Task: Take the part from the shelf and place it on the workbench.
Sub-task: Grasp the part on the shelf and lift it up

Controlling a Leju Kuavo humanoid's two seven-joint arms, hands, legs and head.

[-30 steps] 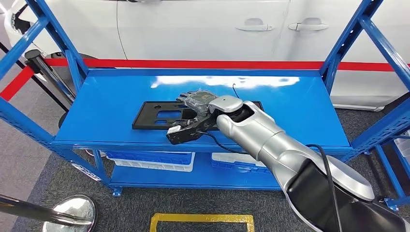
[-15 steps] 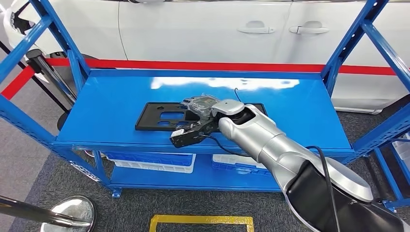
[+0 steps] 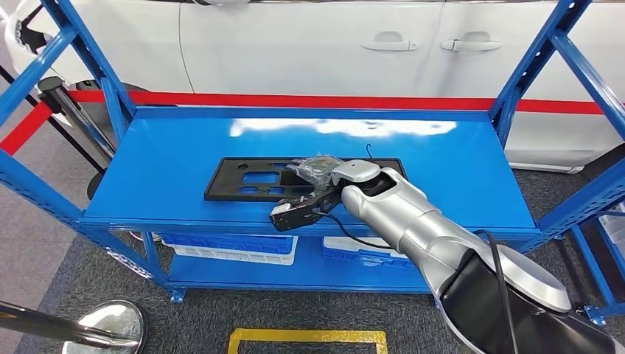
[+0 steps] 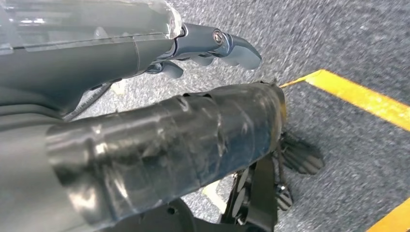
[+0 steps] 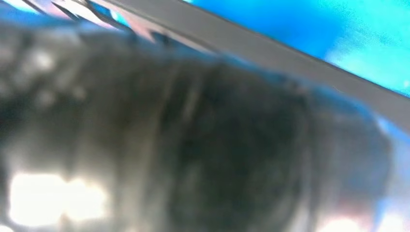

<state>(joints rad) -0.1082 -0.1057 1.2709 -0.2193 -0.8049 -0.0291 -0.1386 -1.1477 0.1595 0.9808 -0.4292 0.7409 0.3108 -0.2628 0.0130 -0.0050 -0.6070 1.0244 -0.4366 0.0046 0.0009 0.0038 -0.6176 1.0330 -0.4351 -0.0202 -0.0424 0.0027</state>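
From your head view, the white car [image 3: 332,44] fills the background behind a red barrier belt [image 3: 317,99]. In front of it stands the blue shelf [image 3: 169,155], its uprights framing both sides. The part, a flat black plate with cut-outs [image 3: 247,179], lies on the shelf's top deck, towards the front edge and near the middle. The silver right arm [image 3: 413,221] reaches in across the front edge, and the right hand [image 3: 313,171] sits over the plate's right end, covering it; you cannot tell whether the fingers are clamped on the plate or merely resting on it. The right wrist view gives you no help: it is a dark blur close up, with a grey band and bright blue behind.

White and blue bins [image 3: 236,247] sit on the lower deck. A chrome stanchion base [image 3: 107,324] stands on the grey carpet at lower left, near a yellow floor marking [image 3: 306,338].

The left wrist view looks down at carpet and yellow tape [image 4: 362,99]; the left hand [image 4: 212,48] hangs there holding nothing, fingers loosely apart.
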